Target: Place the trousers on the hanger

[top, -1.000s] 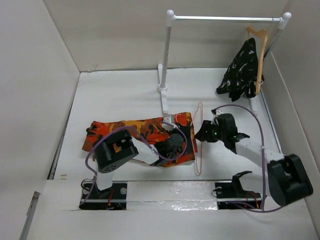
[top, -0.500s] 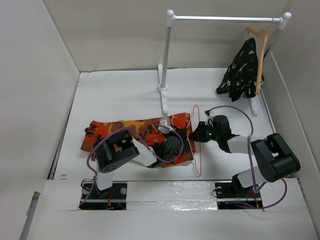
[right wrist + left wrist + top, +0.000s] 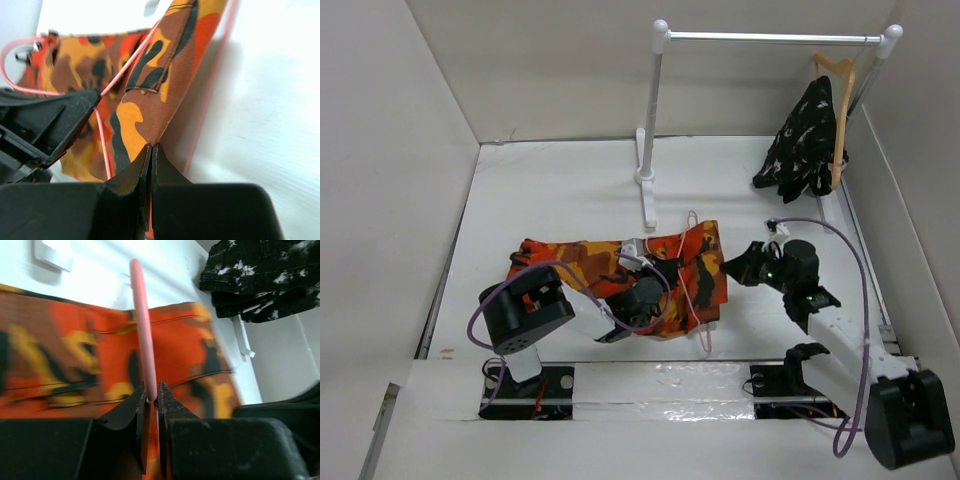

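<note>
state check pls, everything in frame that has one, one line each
trousers: spread on the table, one edge pinched.
hanger: off the rail, lying across the trousers, held.
left gripper: shut on the hanger wire.
right gripper: shut on the trousers' edge.
black-and-white garment: hanging on the wooden hanger.
wooden hanger: hooked on the rail.
</note>
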